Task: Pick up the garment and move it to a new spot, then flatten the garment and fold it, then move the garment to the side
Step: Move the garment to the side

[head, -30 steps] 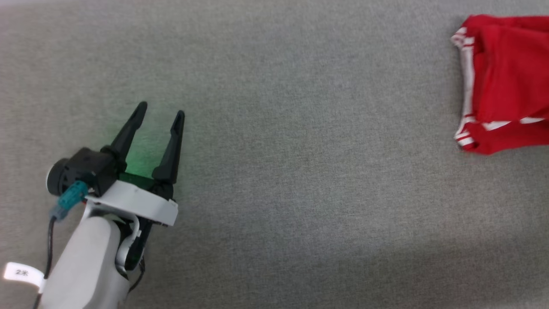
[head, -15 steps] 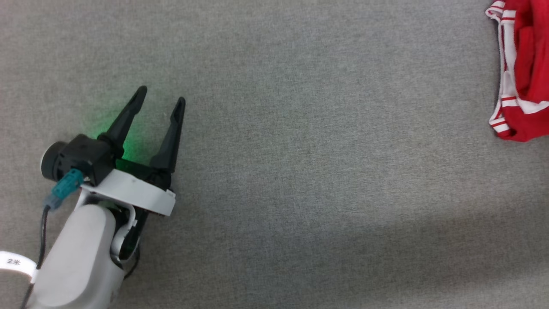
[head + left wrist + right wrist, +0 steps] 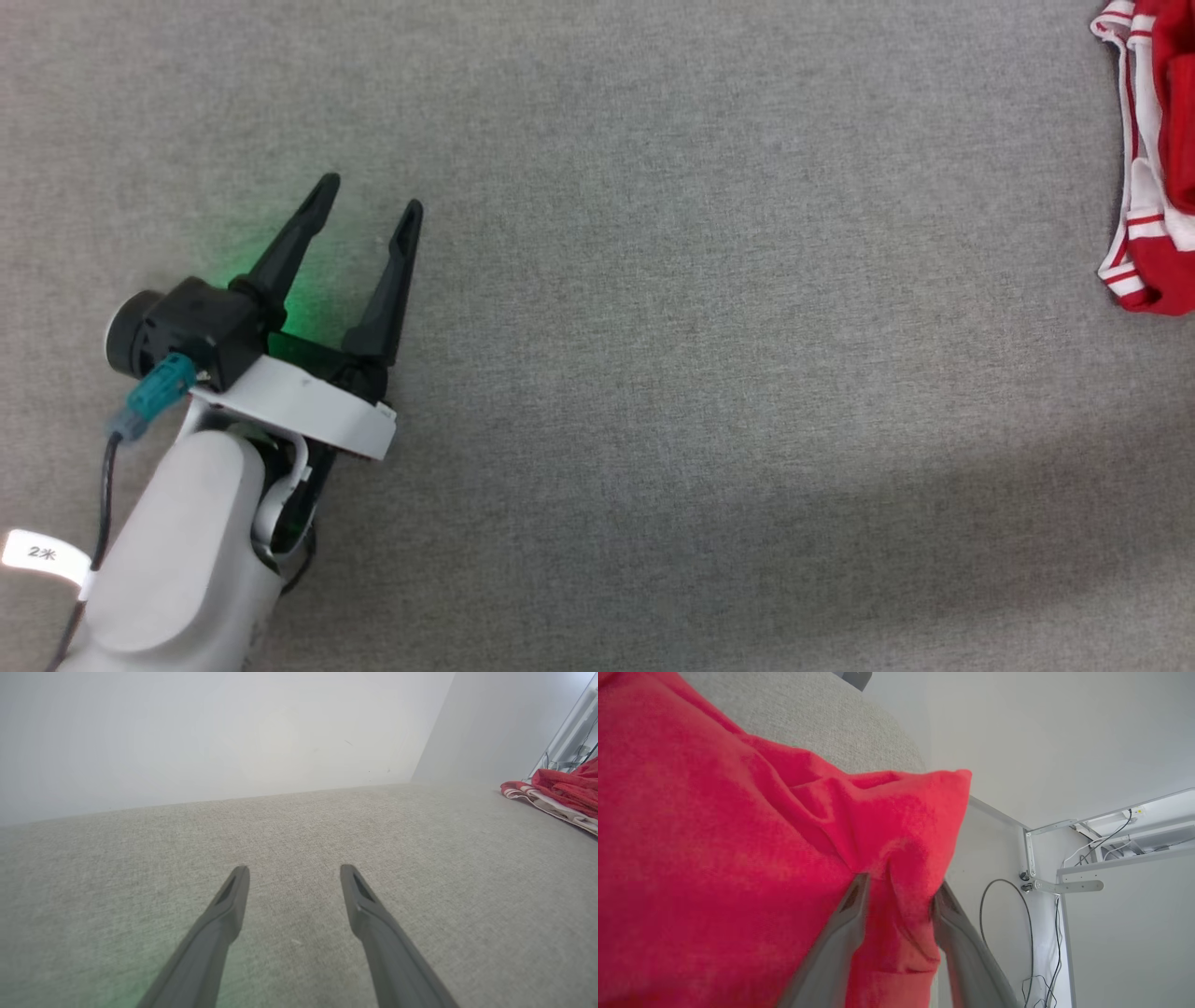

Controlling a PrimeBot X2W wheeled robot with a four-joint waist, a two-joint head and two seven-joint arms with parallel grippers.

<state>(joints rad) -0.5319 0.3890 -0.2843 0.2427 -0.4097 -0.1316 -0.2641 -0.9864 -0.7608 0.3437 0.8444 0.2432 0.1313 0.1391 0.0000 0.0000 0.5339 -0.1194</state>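
The garment (image 3: 1162,187), red with red-white striped trim, lies bunched at the right edge of the grey surface in the head view. It shows far right in the left wrist view as the garment (image 3: 560,788). Up close, the garment (image 3: 738,835) covers the left half of the right wrist view. My right gripper (image 3: 901,882) has its fingers apart with a raised fold of the red cloth between them. My left gripper (image 3: 371,196) stands open and empty over bare surface at the lower left, far from the garment, and appears again as the left gripper (image 3: 294,870).
The grey fabric surface (image 3: 700,373) spreads wide between my left gripper and the garment. Its right edge (image 3: 994,814) drops off just past the cloth. Beyond that edge are a white wall, a metal frame (image 3: 1064,886) and hanging cables (image 3: 1027,914).
The garment has slid rightward to the edge of the head view. My left gripper has barely shifted and stays open.
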